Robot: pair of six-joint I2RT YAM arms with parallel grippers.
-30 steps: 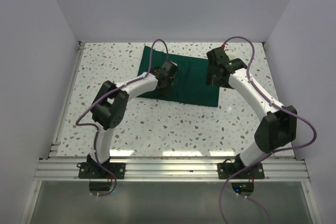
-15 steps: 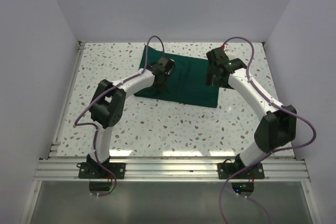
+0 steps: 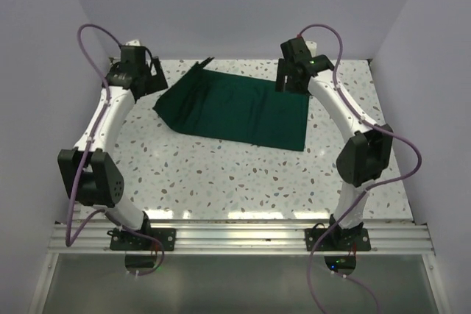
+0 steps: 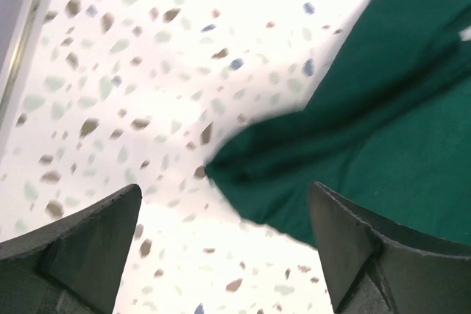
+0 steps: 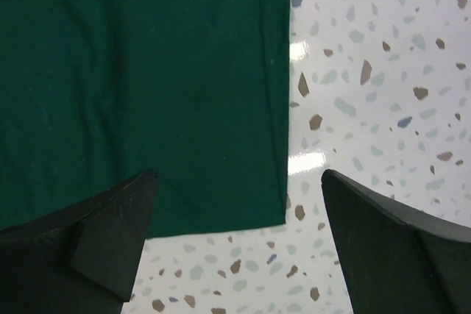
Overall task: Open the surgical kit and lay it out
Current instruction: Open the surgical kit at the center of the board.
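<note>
The dark green cloth (image 3: 235, 112) lies spread flat on the speckled table, with a pointed fold at its left end. My left gripper (image 3: 154, 80) is open and empty at the far left, above that fold's tip (image 4: 228, 170); the cloth (image 4: 383, 108) runs off to the right in the left wrist view. My right gripper (image 3: 288, 82) is open and empty above the cloth's far right corner (image 5: 276, 215). In the right wrist view the cloth (image 5: 147, 71) fills the upper left. No steel tray or instruments show.
White walls close the table on three sides. A metal rail (image 3: 94, 145) runs along the left edge and shows in the left wrist view (image 4: 22, 34). An aluminium frame (image 3: 235, 237) carries the arm bases at the near edge.
My left arm has swung from the cloth's middle out to the far left, and the cloth's left part now lies drawn out leftward. My right gripper has moved back toward the rear wall.
</note>
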